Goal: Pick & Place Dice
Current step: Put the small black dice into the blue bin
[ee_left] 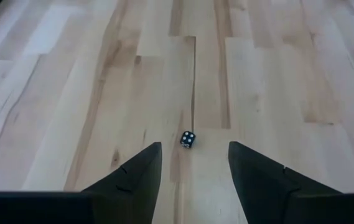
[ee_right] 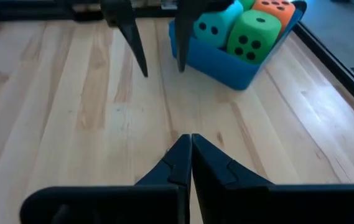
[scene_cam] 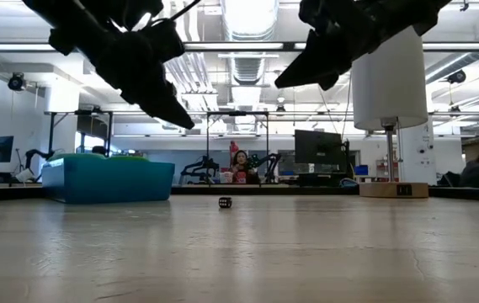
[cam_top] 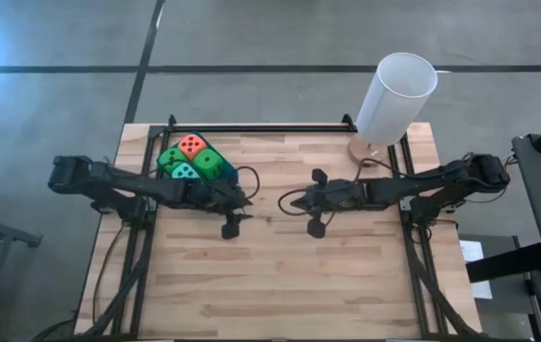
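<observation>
- High view: the blue tray sits at the table's far-left corner, with four big soft dice inside: an orange-red die, two green dice and a teal die.
- The left gripper hovers above the wood just right of the tray, fingers spread apart and holding nothing.
- A tiny dark die lies on the bare table ahead of those fingers.
- The right gripper hangs mid-table facing the left one, fingers pressed together, empty.
- A white lamp stands at the far right.
</observation>
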You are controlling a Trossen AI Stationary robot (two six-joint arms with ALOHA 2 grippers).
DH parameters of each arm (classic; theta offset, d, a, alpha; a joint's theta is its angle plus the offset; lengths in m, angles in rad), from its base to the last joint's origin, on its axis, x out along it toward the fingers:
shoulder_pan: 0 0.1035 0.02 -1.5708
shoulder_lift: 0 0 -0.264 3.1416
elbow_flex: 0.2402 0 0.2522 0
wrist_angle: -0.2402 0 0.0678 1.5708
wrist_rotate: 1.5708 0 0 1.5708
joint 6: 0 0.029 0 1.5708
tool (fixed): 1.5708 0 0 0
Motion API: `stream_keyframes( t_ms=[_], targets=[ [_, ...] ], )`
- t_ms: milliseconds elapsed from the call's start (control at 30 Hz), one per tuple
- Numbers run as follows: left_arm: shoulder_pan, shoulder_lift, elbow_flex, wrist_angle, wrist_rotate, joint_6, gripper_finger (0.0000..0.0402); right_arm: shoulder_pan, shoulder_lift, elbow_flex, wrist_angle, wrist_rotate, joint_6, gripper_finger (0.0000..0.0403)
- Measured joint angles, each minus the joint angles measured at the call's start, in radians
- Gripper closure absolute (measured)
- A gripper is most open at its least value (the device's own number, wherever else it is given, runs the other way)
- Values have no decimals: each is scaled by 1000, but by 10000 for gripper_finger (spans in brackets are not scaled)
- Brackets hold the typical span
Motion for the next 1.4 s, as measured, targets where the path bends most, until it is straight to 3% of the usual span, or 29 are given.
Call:
stream_keyframes(
  t_ms=[400,1033,1400],
  targets=[
    [-1,125,6,148,85,107,211,3,-50,0,-28,-1,13,394],
    [2,420,198,153,114,138,211,8,-64,-2,-50,-2,15,394],
    [33,434,180,140,111,160,224,9,-63,-3,-48,-1,7,394]
  ],
)
